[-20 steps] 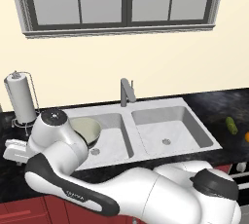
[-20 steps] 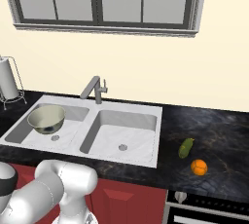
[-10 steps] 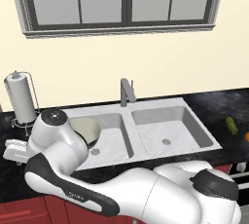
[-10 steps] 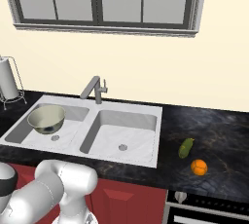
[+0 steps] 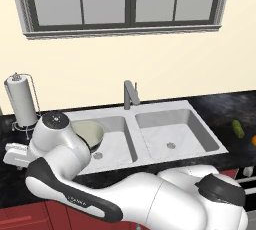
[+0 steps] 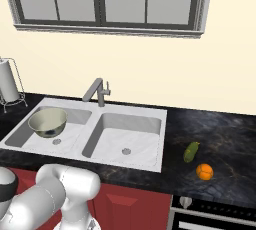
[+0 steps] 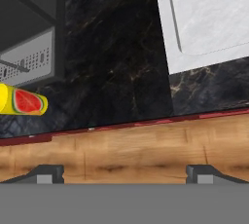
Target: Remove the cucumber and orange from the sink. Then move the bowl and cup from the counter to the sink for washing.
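The gripper (image 7: pixel 124 173) hung with its jaws wide apart and nothing between them, above the front edge of the counter (image 7: pixel 116 67) left of the sink (image 6: pixel 120 124). The cup (image 7: pixel 22 101) stood upright on the counter, off to one side of the fingers. The bowl (image 6: pixel 48 122) sat in the left basin. The cucumber (image 6: pixel 191 151) and orange (image 6: pixel 204 171) lay close together on the counter right of the sink
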